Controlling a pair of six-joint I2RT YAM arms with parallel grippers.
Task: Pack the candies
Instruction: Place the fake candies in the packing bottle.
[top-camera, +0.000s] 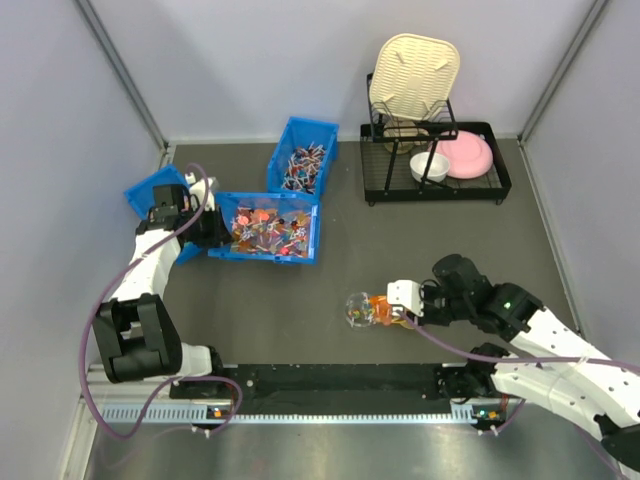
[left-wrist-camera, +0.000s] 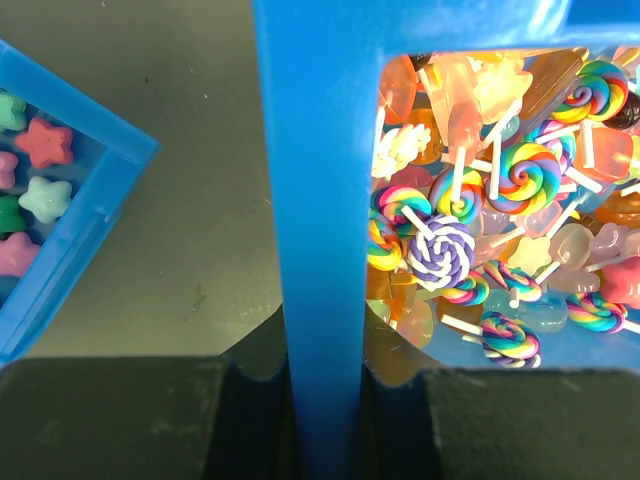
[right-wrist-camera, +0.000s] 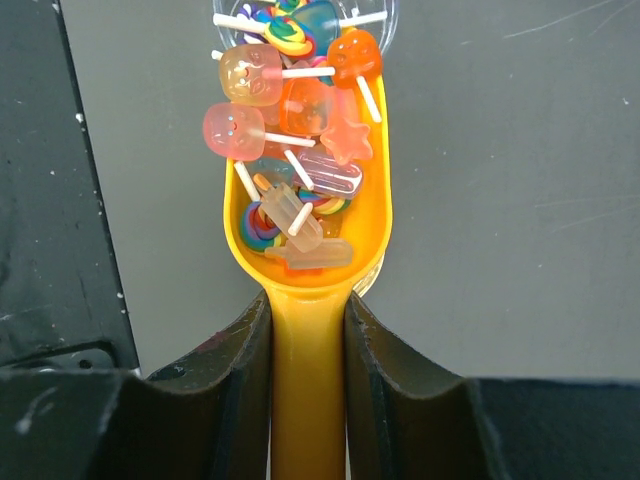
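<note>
right gripper (right-wrist-camera: 307, 340) is clamped narrow on the scoop (right-wrist-camera: 305, 295) handle, bottom centre of the right wrist frame. The scoop is full, with candies (right-wrist-camera: 290, 110) piled from bowl to lip. Its tip sits over the rim of the clear cup (top-camera: 357, 311) at the top of that frame, mid-table in the top view. A few candies are visible in the cup. My read is that we're at the pour step. The grip on the handle right behind the bowl keeps the fingers clear of the load and lets the wrist tilt it off the front.

left gripper (left-wrist-camera: 325, 410) is nearly shut, pinching the left wall of the bin (left-wrist-camera: 320, 150) at the left of the top view. The wall runs straight up between the fingers. That probably braces the bin so it doesn't skate during scooping. The bulk of the candies are in that bin. The star bin (left-wrist-camera: 90, 215) is at far left, with a strip of table between the two.

Risks: sticks overhang the scoop sides and the cup mouth is narrow, so a fast tip would likely spill.
</note>
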